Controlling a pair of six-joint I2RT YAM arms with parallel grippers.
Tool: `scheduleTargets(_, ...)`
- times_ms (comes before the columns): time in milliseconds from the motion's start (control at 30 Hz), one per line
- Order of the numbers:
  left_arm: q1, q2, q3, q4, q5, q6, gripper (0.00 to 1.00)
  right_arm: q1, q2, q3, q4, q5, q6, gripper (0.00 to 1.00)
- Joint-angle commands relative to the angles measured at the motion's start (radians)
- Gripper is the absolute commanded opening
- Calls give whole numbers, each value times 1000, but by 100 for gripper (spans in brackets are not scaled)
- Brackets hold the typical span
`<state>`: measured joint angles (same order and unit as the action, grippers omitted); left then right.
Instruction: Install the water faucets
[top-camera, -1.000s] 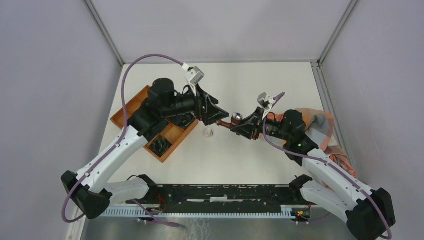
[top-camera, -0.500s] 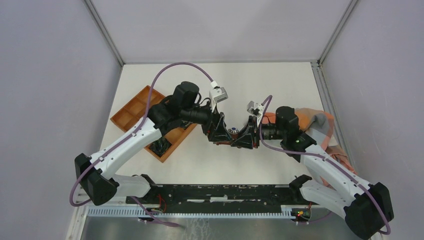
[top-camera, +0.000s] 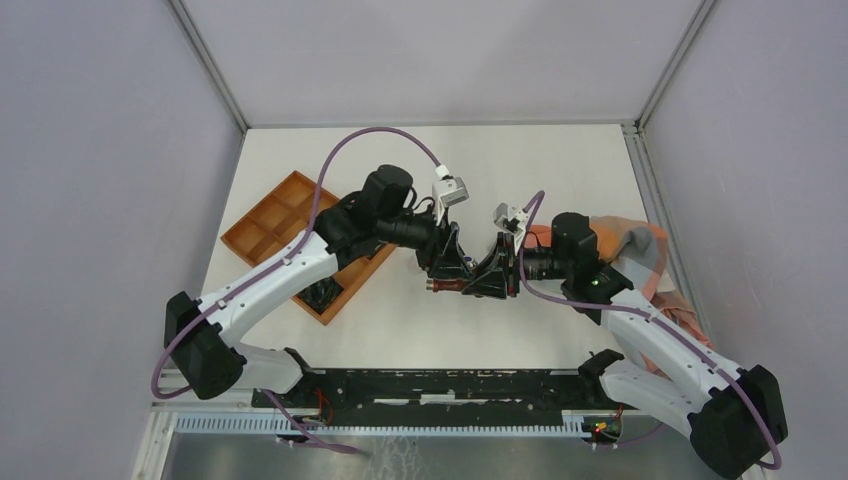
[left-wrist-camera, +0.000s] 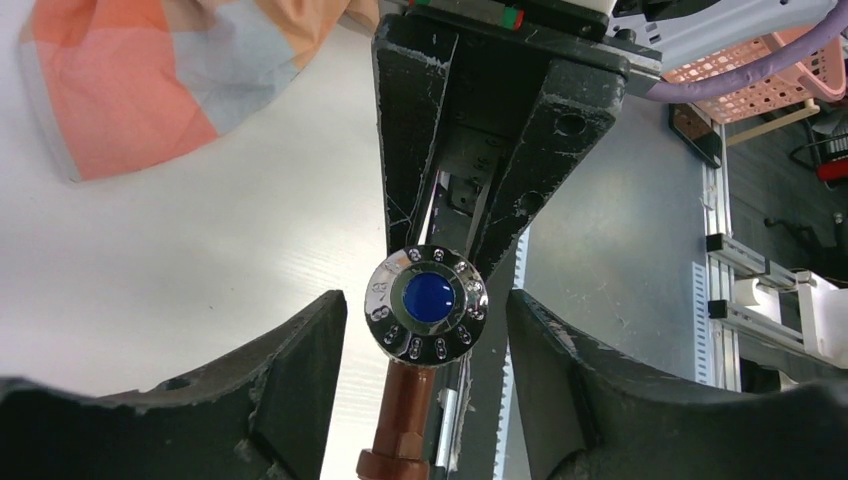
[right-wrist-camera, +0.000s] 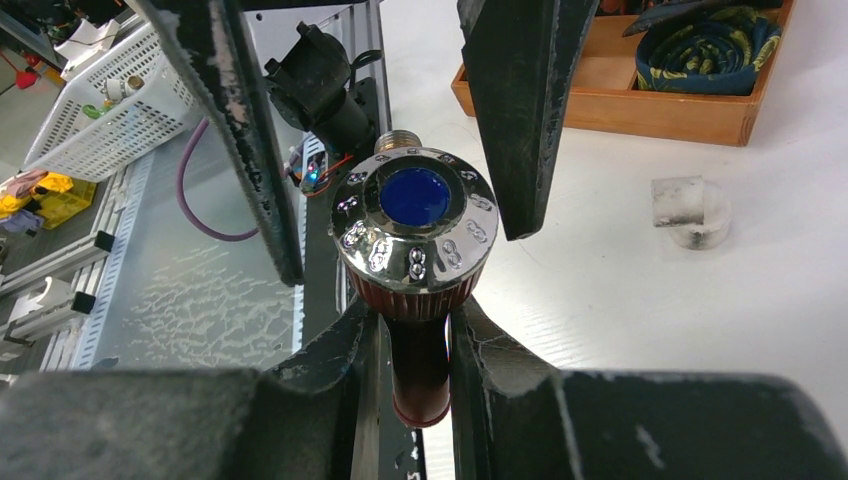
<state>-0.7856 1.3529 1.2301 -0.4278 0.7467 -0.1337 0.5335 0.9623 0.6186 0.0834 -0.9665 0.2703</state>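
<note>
Over the white table (top-camera: 400, 320), the right gripper (right-wrist-camera: 415, 325) is clamped on the faucet (right-wrist-camera: 418, 375) just beneath its knob (left-wrist-camera: 426, 300). The left gripper (left-wrist-camera: 425, 310) is spread, with a finger on each side of the knob, untouching. The faucet is reddish-brown, the knob round, silvery and blue-centred.

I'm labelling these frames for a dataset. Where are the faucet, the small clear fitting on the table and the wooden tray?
faucet (right-wrist-camera: 416, 196), right wrist view, on the blue centre of its knob.
clear fitting (right-wrist-camera: 688, 210), right wrist view, on its middle.
wooden tray (right-wrist-camera: 640, 112), right wrist view, on its side wall.
</note>
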Motion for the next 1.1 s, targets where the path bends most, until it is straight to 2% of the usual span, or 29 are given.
scheduleTargets(0,-3,10,-7,93,48,-54,63,-5,-22,33,32,-39,-26,0)
scheduleTargets(133,-4,30,-2,94,65,-56,46,-4,-25,29,29,-38,-32,0)
scheduleTargets(267,-4,58,6,77,104,-49,50,-5,-30,26,28,-37,-37,0)
scheduleTargets(367,-4,72,15,57,117,-45,48,-4,-32,24,29,-31,-40,0)
scheduleTargets(400,-4,75,14,56,126,-44,42,-4,-33,24,30,-30,-40,0)
scheduleTargets(467,-5,78,15,55,139,-44,11,-4,-35,22,30,-24,-41,0)
scheduleTargets(500,-4,80,19,52,135,-43,3,-4,-36,22,32,-19,-40,0)
scheduleTargets(567,-4,75,21,48,111,-40,2,-5,-40,17,34,-3,-32,0)
scheduleTargets(600,-4,70,20,46,103,-38,2,-5,-41,13,39,5,-24,4)
scheduleTargets(633,-4,63,20,47,91,-36,2,-5,-41,9,41,10,-17,25)
scheduleTargets(667,-3,50,19,49,78,-35,2,-5,-40,3,55,16,2,43)
scheduleTargets(700,-2,41,17,54,69,-34,2,-4,-38,-12,98,18,41,57)
scheduleTargets(733,-2,34,15,58,63,-30,2,-4,-36,-35,153,20,87,64)
scheduleTargets(833,8,28,17,68,51,-38,2,-5,-42,-100,348,38,221,70)
scheduleTargets(900,18,39,33,68,64,-56,2,-4,-54,-133,414,60,259,72)
scheduleTargets(1067,36,50,42,109,99,-94,2,-3,-92,-178,411,163,272,72)
